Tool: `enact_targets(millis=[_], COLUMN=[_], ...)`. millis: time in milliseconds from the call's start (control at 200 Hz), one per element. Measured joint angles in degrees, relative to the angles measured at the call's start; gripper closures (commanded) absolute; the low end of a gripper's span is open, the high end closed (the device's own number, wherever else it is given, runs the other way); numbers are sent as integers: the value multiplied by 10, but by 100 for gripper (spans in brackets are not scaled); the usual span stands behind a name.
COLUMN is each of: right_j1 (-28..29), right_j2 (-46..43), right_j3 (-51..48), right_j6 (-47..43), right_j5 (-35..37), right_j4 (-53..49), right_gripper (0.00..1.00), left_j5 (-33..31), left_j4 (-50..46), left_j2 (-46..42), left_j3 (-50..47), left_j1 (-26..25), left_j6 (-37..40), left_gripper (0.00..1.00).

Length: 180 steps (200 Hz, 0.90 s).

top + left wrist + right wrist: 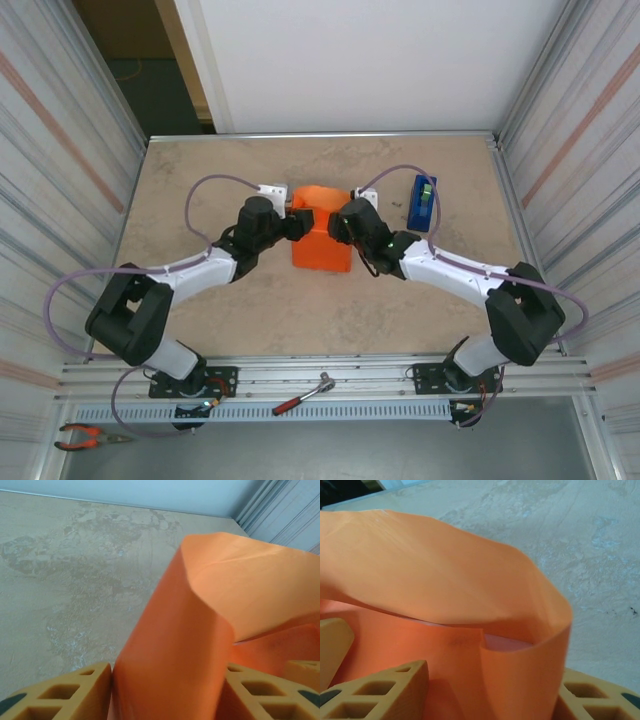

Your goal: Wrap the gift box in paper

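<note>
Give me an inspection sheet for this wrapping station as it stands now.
Surface: beige mottled table, no spills seen.
Job's things: orange paper folded up at centre; gift box a pink sliver inside the fold.
Clutter: blue tape dispenser right of the paper; red-handled tool and pliers below the near edge.
Grippers: left gripper and right gripper each part open around the paper.
Cables: purple cables loop off both arms.
Surroundings: ribbed metal side walls, white back panel.
</note>
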Motion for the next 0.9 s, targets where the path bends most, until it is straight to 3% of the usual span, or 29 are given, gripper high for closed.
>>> enact_targets(millis=[366, 666, 902], right_j1=[85, 58, 37], right_j2=[-53, -37, -25], right_j3=[-81, -66, -48], right_j6=[85, 98, 96], right_j5=[88, 68, 39], right_j4=[41, 44, 31], right_gripper=[45, 44, 45], left_j5=[-17, -12, 0], left_j4=[70, -42, -79], left_j2=[-102, -102, -91], left_j3=[-135, -66, -1], left_j1=[-33, -33, -14], left_j6=[-40, -16, 12], left_gripper=[45, 29, 29])
